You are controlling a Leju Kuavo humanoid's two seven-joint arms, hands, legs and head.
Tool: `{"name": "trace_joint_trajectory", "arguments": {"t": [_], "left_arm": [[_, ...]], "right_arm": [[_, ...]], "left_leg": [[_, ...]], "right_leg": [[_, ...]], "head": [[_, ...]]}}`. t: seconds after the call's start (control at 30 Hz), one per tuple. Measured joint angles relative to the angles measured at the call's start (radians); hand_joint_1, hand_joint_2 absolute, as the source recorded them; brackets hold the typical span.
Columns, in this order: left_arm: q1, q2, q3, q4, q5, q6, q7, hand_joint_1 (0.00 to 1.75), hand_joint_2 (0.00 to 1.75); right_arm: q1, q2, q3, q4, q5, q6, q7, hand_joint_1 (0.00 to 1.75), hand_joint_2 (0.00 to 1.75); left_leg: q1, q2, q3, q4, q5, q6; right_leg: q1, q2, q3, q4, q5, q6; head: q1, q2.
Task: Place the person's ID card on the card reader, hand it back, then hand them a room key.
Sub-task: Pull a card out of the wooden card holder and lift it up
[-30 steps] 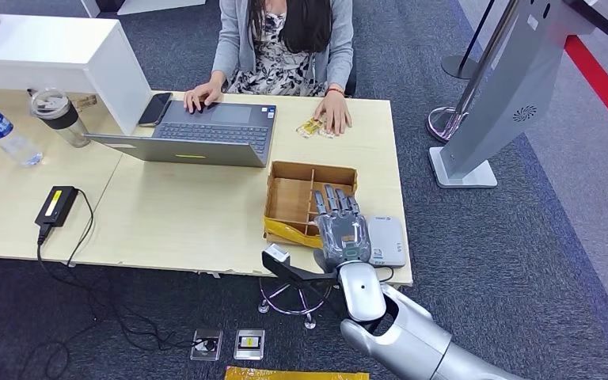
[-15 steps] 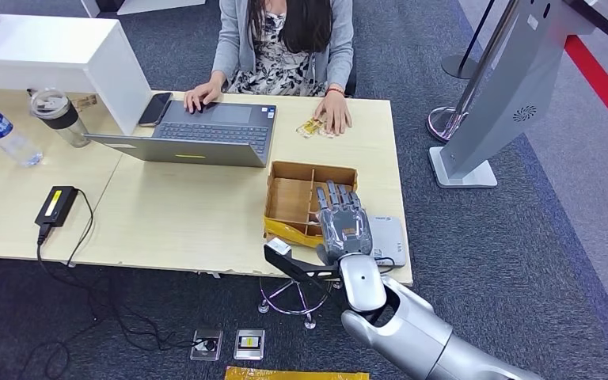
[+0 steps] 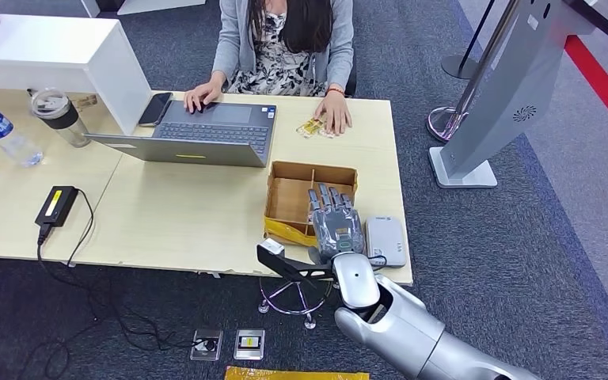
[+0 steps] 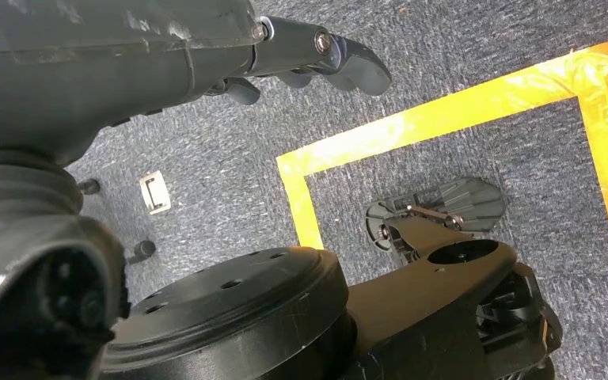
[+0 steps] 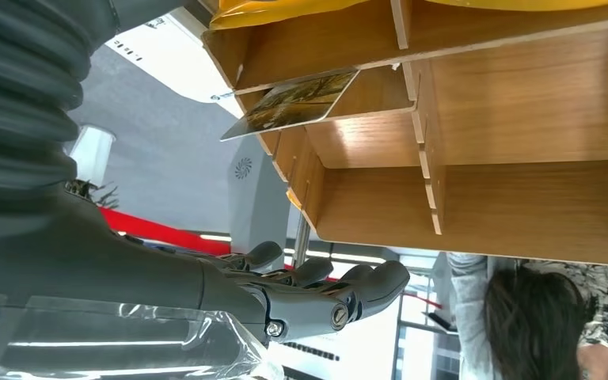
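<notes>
the right hand (image 3: 334,222) hovers flat with fingers extended and apart, holding nothing, over the near right part of the divided wooden box (image 3: 291,196), where a room key card (image 5: 291,103) lies; the white card reader (image 3: 385,240) sits just right on the pale worktop (image 3: 182,214).

Bright even overhead indoor light, soft faint shadows under the desk (image 3: 206,214), head view sharp, wrist views darker, close parts slightly blurred

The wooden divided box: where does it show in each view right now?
Head view: wooden divided box on the table's near right, under the right hand.
Left wrist view: not in it.
Right wrist view: box fills the upper right.
Shared landmark: the right hand.
</notes>
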Motion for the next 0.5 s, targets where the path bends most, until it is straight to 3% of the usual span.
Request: {"name": "trace_joint_trajectory", "arguments": {"t": [0.5], "left_arm": [[0.0,0.0,0.0,0.0,0.0,0.007,0.0,0.0,0.0]], "right_arm": [[-0.037,0.005,0.004,0.091,-0.028,-0.041,-0.002,0.0,1.75]], "left_leg": [[0.0,0.0,0.0,0.0,0.0,0.0]], "right_leg": [[0.0,0.0,0.0,0.0,0.0,0.0]], "head": [[0.0,0.0]]}}
